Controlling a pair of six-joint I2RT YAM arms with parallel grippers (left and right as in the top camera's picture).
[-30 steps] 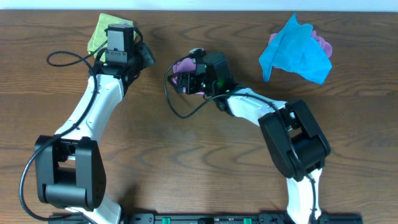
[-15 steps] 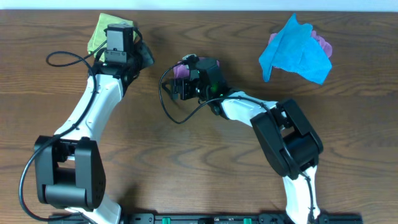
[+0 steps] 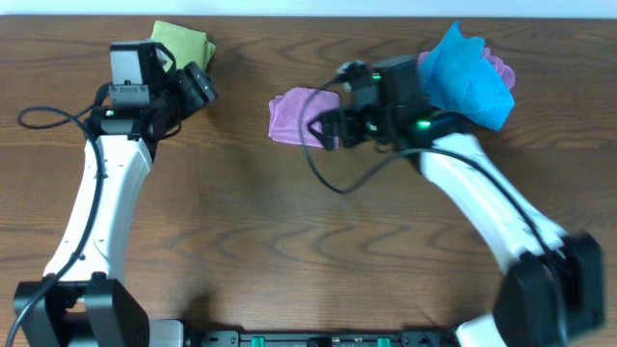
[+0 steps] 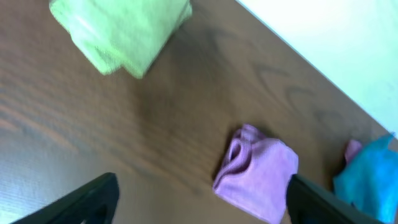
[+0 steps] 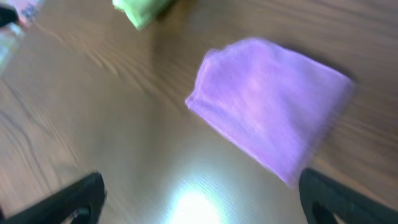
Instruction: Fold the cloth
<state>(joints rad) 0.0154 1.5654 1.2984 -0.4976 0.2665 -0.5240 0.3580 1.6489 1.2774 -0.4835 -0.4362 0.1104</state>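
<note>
The lilac cloth [image 3: 294, 116] lies folded into a small, thick rectangle on the wooden table, back centre. The left wrist view shows the cloth [image 4: 258, 171] ahead and to the right, and in the right wrist view the cloth [image 5: 270, 102] is just ahead. My right gripper [image 3: 326, 123] sits at its right edge, lifted off it, open with only bare table between its fingers [image 5: 348, 199]. My left gripper [image 3: 200, 87] is at the back left, pointing right, well apart from the lilac cloth. It is open and holds nothing, one finger [image 4: 87, 199] showing at each side of its view.
A light green folded cloth [image 3: 181, 43] lies at the back left, just behind the left gripper. A bright blue crumpled cloth [image 3: 463, 77] sits at the back right with a pinkish-purple cloth [image 3: 499, 67] partly under it. The table's far edge runs close behind them.
The right arm has drawn back to the right off the lilac cloth, leaving it folded on the table. The left arm has swung left and up, its jaws now open.
</note>
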